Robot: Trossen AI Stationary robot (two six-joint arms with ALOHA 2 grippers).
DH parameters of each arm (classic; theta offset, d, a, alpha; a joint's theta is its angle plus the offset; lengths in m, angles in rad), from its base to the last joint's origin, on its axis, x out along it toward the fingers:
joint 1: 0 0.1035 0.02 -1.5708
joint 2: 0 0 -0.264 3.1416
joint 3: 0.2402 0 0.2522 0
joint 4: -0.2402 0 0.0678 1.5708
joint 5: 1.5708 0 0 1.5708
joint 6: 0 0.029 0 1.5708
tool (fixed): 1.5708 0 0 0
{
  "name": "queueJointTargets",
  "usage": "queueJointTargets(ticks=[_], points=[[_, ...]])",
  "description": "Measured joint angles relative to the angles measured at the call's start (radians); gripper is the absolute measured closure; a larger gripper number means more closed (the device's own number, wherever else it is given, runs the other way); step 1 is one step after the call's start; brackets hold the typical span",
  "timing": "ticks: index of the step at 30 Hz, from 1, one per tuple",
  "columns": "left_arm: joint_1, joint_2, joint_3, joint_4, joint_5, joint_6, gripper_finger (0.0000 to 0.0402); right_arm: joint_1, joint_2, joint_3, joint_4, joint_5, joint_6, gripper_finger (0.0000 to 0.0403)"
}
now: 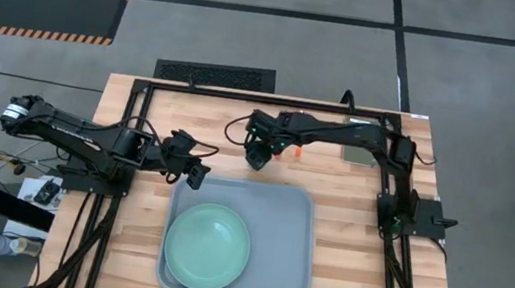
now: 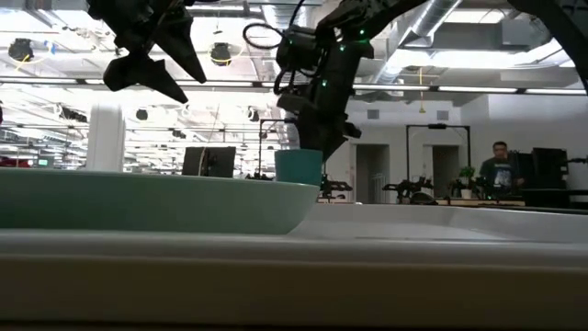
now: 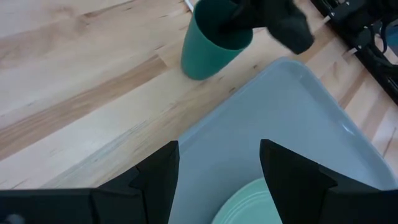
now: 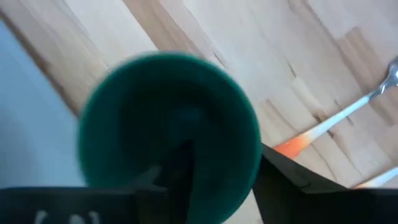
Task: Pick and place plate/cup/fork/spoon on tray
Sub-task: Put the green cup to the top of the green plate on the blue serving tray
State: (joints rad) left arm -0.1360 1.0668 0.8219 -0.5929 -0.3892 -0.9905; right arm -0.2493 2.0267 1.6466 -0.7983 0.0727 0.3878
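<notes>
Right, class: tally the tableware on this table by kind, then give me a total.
Tray: 1, left claw open above its corner
Plate: 1
Cup: 1, straddled by the right claw
Orange-handled utensils: 2
Total: 5

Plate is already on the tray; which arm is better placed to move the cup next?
Right. The right end effector already straddles the cup rim, one finger inside, on the table beside the tray. The left end effector hangs open over the tray's corner, near the plate.
</notes>
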Motion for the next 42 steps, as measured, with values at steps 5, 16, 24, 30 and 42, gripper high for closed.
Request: queueJointTargets(ticks=[5, 16, 24, 30, 42], points=[[0.000, 0.000, 0.000, 0.001, -0.015, 0.000, 0.0191, 0.000, -0.043, 0.000, -0.001, -0.003, 0.003, 0.0194], [0.069, 0.015, 0.000, 0.162, -0.053, 0.086, 0.0191, 0.014, -0.328, -0.001, -0.190, -0.097, 0.005, 0.0197], [0.250, 0.185, 0.067, 0.246, 0.114, 0.208, 0.0191, 0.116, -0.612, 0.000, -0.389, 0.056, 0.096, 0.0198], [0.313, 0.375, 0.235, 0.207, 0.135, 0.329, 0.0191, 0.223, -0.737, 0.000, -0.465, 0.211, 0.214, 0.0199], [0.375, 0.650, 0.405, 0.104, 0.222, 0.403, 0.0191, 0.383, -0.766, 0.000, -0.519, 0.330, 0.278, 0.0202]])
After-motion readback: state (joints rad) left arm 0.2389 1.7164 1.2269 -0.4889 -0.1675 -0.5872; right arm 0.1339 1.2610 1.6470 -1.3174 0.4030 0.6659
